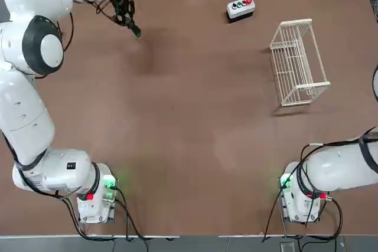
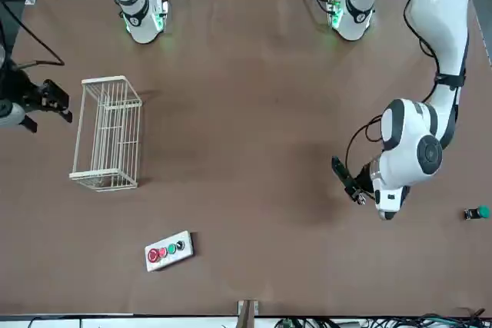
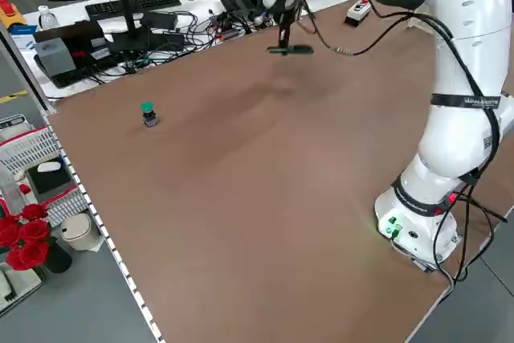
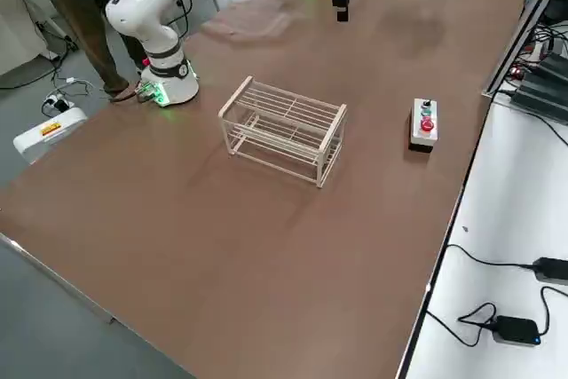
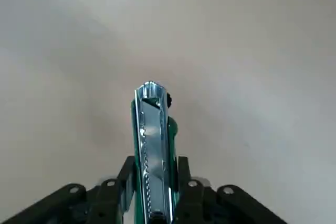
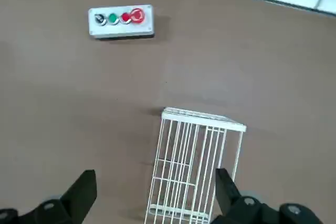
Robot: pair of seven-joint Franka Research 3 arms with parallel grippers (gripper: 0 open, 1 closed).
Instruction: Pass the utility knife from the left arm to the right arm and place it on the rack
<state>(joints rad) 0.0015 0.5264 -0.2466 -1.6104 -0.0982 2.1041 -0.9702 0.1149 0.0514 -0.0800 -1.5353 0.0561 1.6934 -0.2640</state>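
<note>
Your left gripper clamped on knife: likely rigid, slick; take free end with spread right gripper.

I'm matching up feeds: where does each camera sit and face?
Top: overhead, down on rack; both arms.
Front: across the table, facing both arms.
Left side: raised, diagonally down; left arm.
Right side: raised, diagonally down; rack, both arms partly.
Left wrist: at its fingers, gripping utility knife.
Right wrist: its fingers, rack.
Top and front share the rack.
</note>
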